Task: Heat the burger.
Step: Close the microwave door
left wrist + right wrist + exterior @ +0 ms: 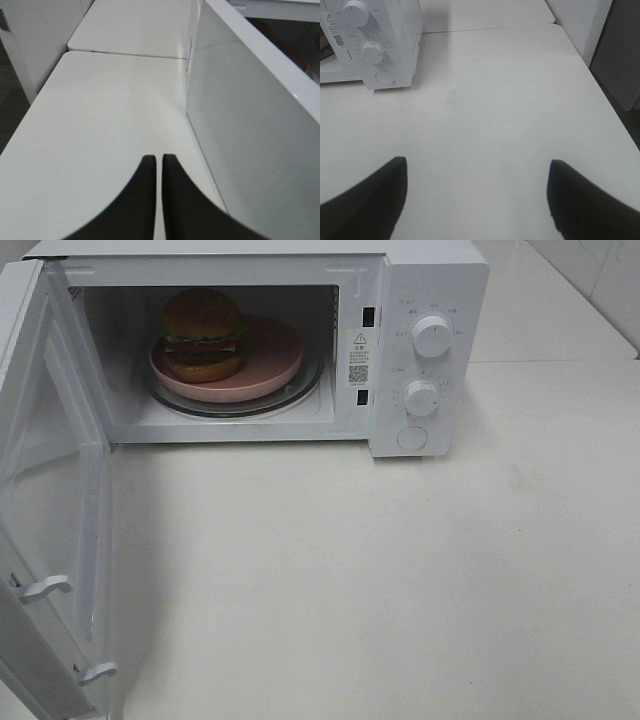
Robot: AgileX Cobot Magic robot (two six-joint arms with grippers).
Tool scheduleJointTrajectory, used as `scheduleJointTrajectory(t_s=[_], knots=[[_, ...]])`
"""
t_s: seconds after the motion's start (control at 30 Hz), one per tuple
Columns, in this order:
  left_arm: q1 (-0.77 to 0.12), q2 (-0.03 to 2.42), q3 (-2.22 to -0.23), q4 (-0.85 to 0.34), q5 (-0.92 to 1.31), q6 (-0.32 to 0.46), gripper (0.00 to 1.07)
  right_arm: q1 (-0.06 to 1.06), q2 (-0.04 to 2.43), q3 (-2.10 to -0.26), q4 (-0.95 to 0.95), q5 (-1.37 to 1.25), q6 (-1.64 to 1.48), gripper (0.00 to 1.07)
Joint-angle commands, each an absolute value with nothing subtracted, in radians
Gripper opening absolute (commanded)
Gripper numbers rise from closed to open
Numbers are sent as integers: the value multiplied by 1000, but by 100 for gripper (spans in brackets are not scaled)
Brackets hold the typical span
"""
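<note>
LOCATION: burger (202,332) sitting on pink plate (272,368) inside open microwave (430,280), upper left of frame | HANDLING: likely soft, tall, topple-prone; gripping the plate rim looking safer | TOOLS: left tool (158,157) sitting fully closed, empty, beside door (250,115); right tool (477,161) hanging wide open, empty

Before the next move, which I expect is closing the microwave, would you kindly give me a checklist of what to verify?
1. Burger on the pink plate, inside the microwave: ok.
2. Plate resting on the glass turntable, behind the door opening: ok.
3. Door closed: not ok, it stands wide open.
4. Left gripper shut, empty, beside the door panel: ok.
5. Right gripper open, empty, above the table: ok.
6. Lower knob setting: cannot tell, markings too small.
</note>
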State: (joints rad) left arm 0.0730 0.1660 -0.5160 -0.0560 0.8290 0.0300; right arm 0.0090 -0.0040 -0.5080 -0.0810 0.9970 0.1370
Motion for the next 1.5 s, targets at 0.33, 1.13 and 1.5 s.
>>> scheduleJointTrajectory(t_s=[0.33,1.13,1.5], knots=[[75,316,-411,148,537,-99,0,6,-31,-504,-80,999,124,75],[75,875,-265,67,-211,-210,0,6,-31,-504,-80,999,124,75],[28,1041,-265,537,-464,-601,0,6,-31,-504,-80,999,124,75]])
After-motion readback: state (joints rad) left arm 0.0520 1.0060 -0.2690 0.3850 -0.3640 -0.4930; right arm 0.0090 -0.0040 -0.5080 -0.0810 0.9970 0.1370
